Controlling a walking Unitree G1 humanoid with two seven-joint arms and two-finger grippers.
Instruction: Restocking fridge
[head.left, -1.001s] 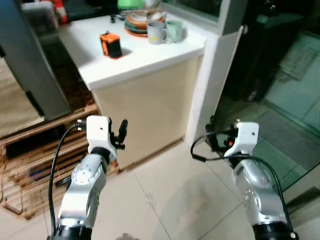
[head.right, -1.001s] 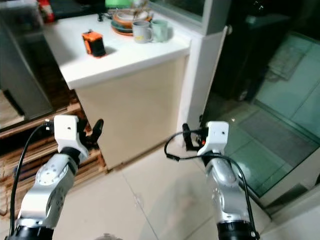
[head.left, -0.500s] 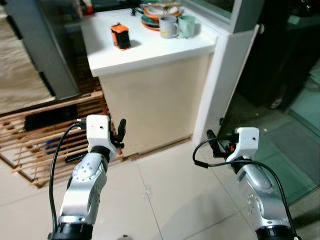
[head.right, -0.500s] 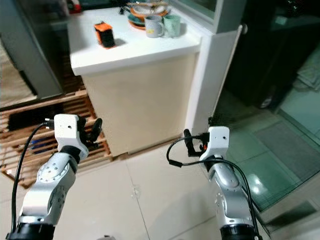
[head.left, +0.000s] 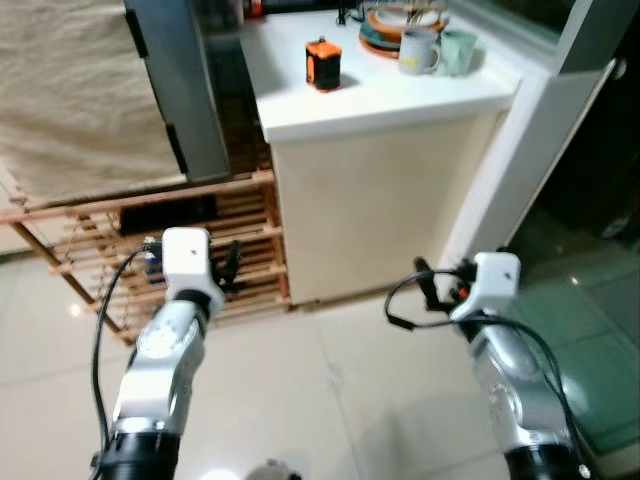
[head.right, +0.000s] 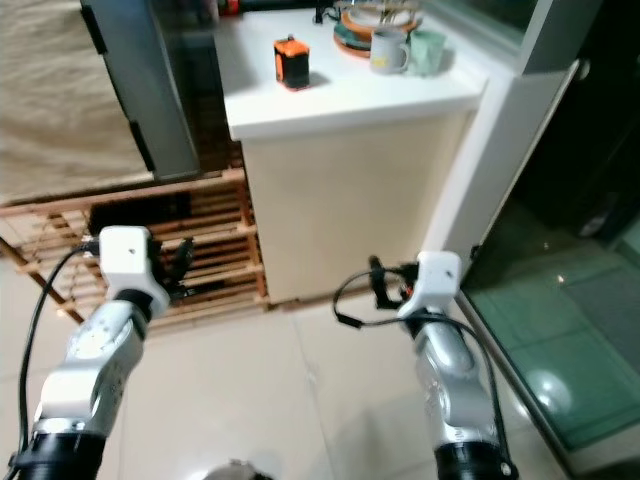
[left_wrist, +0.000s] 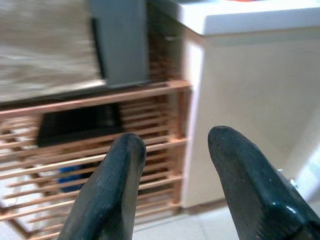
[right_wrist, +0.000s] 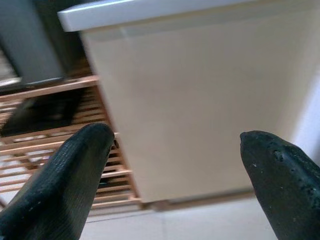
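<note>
Both pincers, left pincer (left_wrist: 175, 165) and right pincer (right_wrist: 170, 165), agape, empty, before counter (head.left: 380, 190).

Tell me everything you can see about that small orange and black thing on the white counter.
The orange and black object is small and boxy, with an orange top and side panels around a black body; it looks like plastic or rubber. It stands upright on the white countertop, alone near the middle, apart from the grey mug, the green mug and the stacked plates further back. Nothing touches it but the counter. What kind of device it is cannot be told.
</note>
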